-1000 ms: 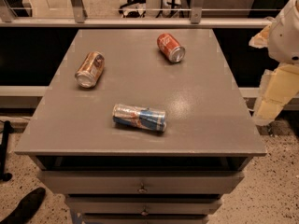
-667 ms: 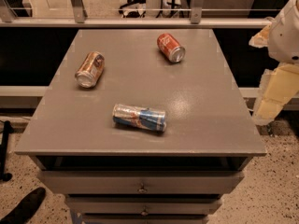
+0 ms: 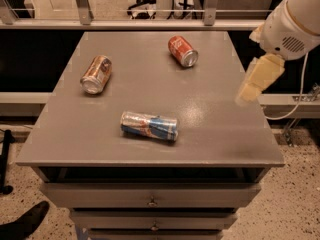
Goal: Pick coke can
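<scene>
The coke can (image 3: 182,50), red with white lettering and a silver end, lies on its side at the back of the grey table (image 3: 215,134), right of centre. My gripper (image 3: 248,92), cream-coloured, hangs from the white arm (image 3: 290,29) above the table's right edge. It is to the right of the coke can and nearer the front, well apart from it and holding nothing.
An orange-brown can (image 3: 96,74) lies on its side at the left. A blue-and-silver can (image 3: 149,125) lies on its side near the front centre. Drawers (image 3: 150,201) sit below the tabletop. A rail (image 3: 150,21) runs behind the table. A dark shoe (image 3: 25,224) shows at bottom left.
The arm and gripper have moved left and toward the back, from beside the table's right edge to over it. The cans have not moved.
</scene>
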Action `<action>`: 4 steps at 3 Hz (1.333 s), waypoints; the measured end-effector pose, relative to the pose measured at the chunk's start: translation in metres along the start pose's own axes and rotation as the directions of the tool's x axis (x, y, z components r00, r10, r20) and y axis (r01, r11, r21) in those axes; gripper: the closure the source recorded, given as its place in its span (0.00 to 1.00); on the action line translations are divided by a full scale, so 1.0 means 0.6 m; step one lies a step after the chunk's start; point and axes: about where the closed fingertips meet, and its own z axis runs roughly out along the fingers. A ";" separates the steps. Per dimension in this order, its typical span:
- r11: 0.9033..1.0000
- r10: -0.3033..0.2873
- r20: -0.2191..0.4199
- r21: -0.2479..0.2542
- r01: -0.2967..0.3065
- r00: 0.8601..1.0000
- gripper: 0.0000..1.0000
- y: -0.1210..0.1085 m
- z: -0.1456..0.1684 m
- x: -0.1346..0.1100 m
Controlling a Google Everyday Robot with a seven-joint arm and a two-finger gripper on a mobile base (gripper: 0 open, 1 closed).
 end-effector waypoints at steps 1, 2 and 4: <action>0.998 0.055 0.071 0.016 -0.056 0.996 0.00 -0.068 0.058 -0.026; 0.983 0.181 0.246 -0.016 -0.183 0.952 0.00 -0.205 0.170 -0.116; 0.960 0.278 0.271 -0.054 -0.274 0.922 0.00 -0.275 0.245 -0.183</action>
